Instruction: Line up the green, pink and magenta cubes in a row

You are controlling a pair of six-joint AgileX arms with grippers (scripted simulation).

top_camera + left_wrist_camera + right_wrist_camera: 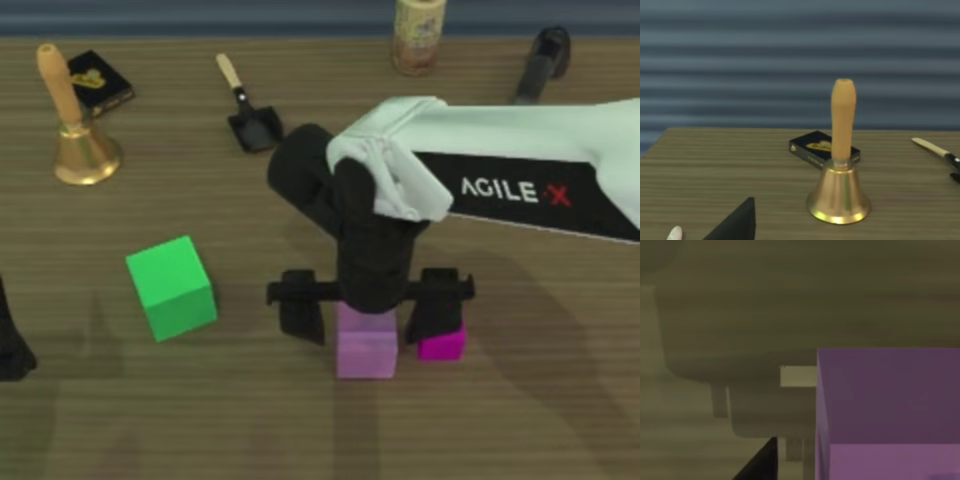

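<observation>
Brass bell (78, 150) and a small black box (98, 82) stood at the far left of the table (520, 420); both also showed in the left wrist view. Left gripper (12, 350) sat parked at the left edge, only a dark sliver in view; fingers could not be told.

Green cube (172, 287) lay left of centre, turned a little askew, well apart from the other two. Small trowel (248, 108) lay behind it, toward the far edge.

Pink cube (366, 345) sat near the middle, at the near side. Right gripper (368, 320) hung directly over its far edge, arm reaching in from the right. Fingers (302, 318) were spread wide, one standing left of the pink cube, the other to its right, over the magenta cube (441, 344). Neither finger appeared to touch the pink cube. Right wrist view showed that cube close below, filling one corner.

Magenta cube lay just beside the pink one, to its right, roughly level with it.

A jar (418, 35) stood at the far edge, a dark tool (540, 62) right of it.

Judgement: pink and magenta already made a pair; green was the outlier, lying left of the open fingers, and the left arm was nearer to it.
</observation>
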